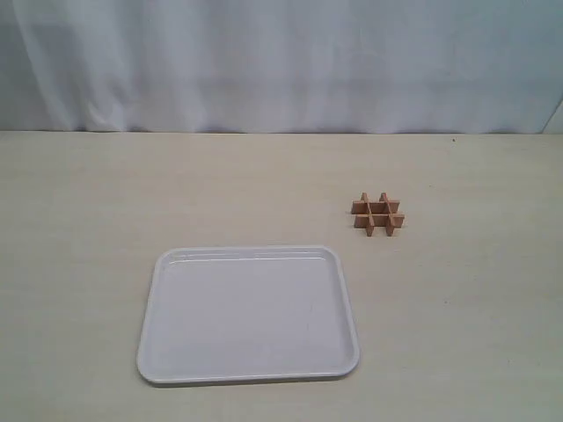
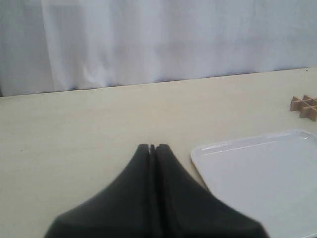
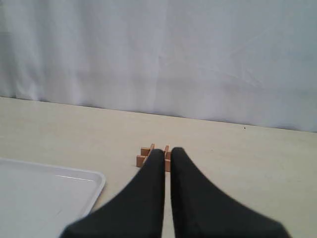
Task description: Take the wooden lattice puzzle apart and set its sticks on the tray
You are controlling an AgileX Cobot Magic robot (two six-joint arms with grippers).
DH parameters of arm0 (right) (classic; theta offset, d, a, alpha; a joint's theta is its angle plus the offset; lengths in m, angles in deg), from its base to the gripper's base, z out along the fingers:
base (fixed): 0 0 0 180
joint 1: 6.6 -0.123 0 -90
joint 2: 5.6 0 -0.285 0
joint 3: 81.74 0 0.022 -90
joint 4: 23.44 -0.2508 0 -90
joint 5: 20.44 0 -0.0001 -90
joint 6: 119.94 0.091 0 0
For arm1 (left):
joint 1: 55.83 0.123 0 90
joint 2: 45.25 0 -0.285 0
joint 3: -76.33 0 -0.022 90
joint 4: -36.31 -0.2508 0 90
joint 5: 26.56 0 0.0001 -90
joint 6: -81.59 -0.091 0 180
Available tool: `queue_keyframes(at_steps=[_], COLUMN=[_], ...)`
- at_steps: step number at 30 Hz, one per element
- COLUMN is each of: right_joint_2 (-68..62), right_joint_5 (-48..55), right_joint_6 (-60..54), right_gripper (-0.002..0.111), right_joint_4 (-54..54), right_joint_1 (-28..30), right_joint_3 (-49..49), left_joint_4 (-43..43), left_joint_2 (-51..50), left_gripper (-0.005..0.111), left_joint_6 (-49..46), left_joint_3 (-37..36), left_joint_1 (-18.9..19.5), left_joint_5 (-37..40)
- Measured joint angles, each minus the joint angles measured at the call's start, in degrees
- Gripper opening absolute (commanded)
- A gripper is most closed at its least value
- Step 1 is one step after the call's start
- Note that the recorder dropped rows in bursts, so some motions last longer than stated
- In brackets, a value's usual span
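- While both pairs of jaws are clenched on nothing, the right pair's dark fingers (image 3: 156,168) partly hide the wooden lattice puzzle (image 1: 378,215).
- The puzzle sits whole on the surface (image 1: 176,185), right of and farther than the tray (image 1: 246,251), near its far right corner but apart.
- Open surface lies around both; a white curtain (image 1: 264,61) closes the far edge.
- Tray: smooth white, round-cornered, low-rimmed; sticks (image 1: 384,204): flat light-brown wood crossed in a hash.

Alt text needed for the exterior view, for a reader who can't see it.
A small wooden lattice puzzle, still assembled in a hash shape, sits on a pale table, beyond and to the right of a large, empty white tray and not touching it. A white curtain hangs behind the table.
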Motion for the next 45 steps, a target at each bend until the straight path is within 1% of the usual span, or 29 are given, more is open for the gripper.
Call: queue_keyframes(at_steps=[29,31,32,33,34,35,37,39,42,45], right_joint_2=[0.0,0.0,0.0,0.0,0.0,0.0,0.0,0.0,0.0,0.0], right_joint_5=[-0.86,-2.27,-3.63,-3.94,-4.45,-4.57,-6.33,-8.01,-11.8,-14.39], right_joint_6=[0.0,0.0,0.0,0.0,0.0,0.0,1.04,1.74,2.12,2.15], right_gripper=[0.004,0.004,0.004,0.004,0.004,0.004,0.004,0.004,0.004,0.004], right_joint_4=[-0.88,-5.4,-11.04,-13.63,-19.02,-20.49,-27.47,-32.12,-36.91,-37.49], right_joint_1=[0.0,0.0,0.0,0.0,0.0,0.0,0.0,0.0,0.0,0.0], right_joint_3=[0.0,0.0,0.0,0.0,0.0,0.0,0.0,0.0,0.0,0.0], left_joint_4=[0.0,0.0,0.0,0.0,0.0,0.0,0.0,0.0,0.0,0.0], left_joint_2=[0.0,0.0,0.0,0.0,0.0,0.0,0.0,0.0,0.0,0.0], left_gripper=[0.0,0.0,0.0,0.0,0.0,0.0,0.0,0.0,0.0,0.0], left_joint_6=[0.0,0.0,0.0,0.0,0.0,0.0,0.0,0.0,0.0,0.0], left_joint_3=[0.0,0.0,0.0,0.0,0.0,0.0,0.0,0.0,0.0,0.0], left_joint_1=[0.0,0.0,0.0,0.0,0.0,0.0,0.0,0.0,0.0,0.0], left_joint_5=[0.0,0.0,0.0,0.0,0.0,0.0,0.0,0.0,0.0,0.0])
